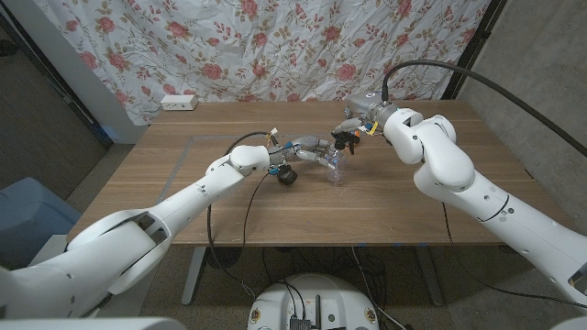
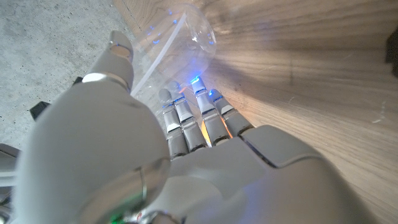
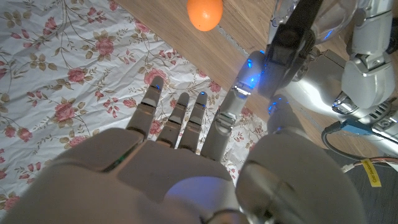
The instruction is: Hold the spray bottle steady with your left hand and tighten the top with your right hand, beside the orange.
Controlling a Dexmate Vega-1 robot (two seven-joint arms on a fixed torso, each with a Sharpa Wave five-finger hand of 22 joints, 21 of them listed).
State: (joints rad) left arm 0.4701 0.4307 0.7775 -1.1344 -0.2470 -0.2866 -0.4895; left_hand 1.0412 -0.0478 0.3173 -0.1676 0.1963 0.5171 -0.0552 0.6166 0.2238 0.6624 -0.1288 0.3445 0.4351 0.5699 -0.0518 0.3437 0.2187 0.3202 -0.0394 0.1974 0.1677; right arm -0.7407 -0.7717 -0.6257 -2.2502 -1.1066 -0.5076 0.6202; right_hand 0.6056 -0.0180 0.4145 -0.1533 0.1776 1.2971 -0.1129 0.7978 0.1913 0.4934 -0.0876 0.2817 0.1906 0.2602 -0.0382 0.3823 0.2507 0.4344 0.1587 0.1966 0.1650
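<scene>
Head view | spray bottle (image 1: 334, 168) upright | between left hand (image 1: 312, 151) and right hand (image 1: 353, 131)

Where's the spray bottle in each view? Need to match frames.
Head view: spray bottle stands mid-table, between the left hand and the right hand.
Left wrist view: its clear body lies just beyond the left hand's fingers.
Right wrist view: its black top stands between the right hand's fingers and thumb.
Shared landmark: the wooden table.
</scene>
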